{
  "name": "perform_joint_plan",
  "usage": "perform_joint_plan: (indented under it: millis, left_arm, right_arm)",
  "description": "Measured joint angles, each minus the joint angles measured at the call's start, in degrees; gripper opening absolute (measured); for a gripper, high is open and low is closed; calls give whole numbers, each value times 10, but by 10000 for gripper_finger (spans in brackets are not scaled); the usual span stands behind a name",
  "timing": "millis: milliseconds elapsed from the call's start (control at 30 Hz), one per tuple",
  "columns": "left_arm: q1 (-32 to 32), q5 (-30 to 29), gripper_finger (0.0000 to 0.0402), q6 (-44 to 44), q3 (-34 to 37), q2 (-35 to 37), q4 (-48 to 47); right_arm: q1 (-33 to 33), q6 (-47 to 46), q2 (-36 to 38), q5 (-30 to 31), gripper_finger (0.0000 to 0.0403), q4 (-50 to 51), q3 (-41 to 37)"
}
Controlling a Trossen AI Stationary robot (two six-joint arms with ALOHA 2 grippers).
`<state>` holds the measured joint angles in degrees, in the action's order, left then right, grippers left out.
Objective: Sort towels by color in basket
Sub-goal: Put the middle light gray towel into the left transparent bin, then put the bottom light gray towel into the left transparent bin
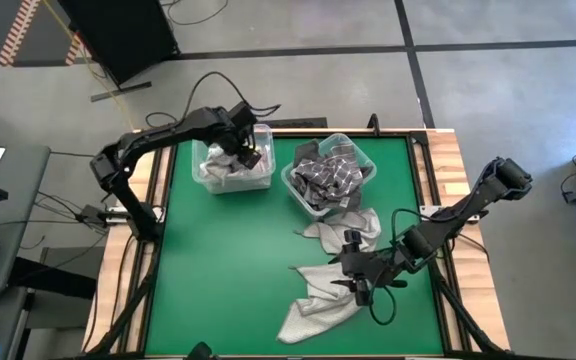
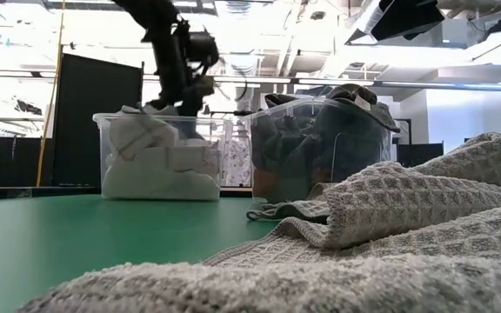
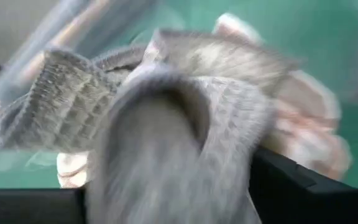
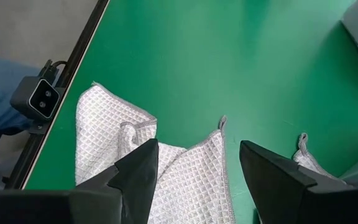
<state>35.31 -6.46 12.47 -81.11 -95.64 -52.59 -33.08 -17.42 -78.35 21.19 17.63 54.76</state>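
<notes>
Light grey towels [image 1: 323, 290] lie spread toward the bench's near edge in the high view, another [image 1: 353, 230] just beside the right-hand bin [image 1: 330, 175] of dark cloths. The right hand [image 1: 360, 285] hovers over them; the left hand [image 1: 251, 158] is over the far-left bin [image 1: 233, 165]. Low view: pale cloths fill the left bin [image 2: 159, 156], dark ones the other [image 2: 320, 148]. Left wrist: a grey waffle towel [image 3: 166, 112] is being let go by that hand. Right wrist: fingers [image 4: 135, 171] spread wide, empty, above a towel [image 4: 142, 162].
</notes>
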Motion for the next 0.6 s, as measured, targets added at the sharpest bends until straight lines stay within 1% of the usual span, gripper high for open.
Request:
perform_joint_plan:
  millis: [100, 200, 267, 433, 600]
  left_arm:
    - [-14, 0, 230, -7, -51, 0, -38]
    - [-28, 0, 243, -16, -102, 0, -85]
    - [-38, -12, 245, -22, -136, 0, -118]
    - [-67, -69, 246, -32, -215, 0, -205]
    - [-112, -91, 246, -28, -280, 0, -269]
  right_arm:
    - [0, -1, 0, 0, 254, 0, 0]
    - [0, -1, 0, 0, 254, 1, 0]
    - [0, -1, 0, 0, 254, 2, 0]
    - [0, -9, 0, 0, 254, 24, 0]
    - [0, -48, 0, -2, 254, 92, 0]
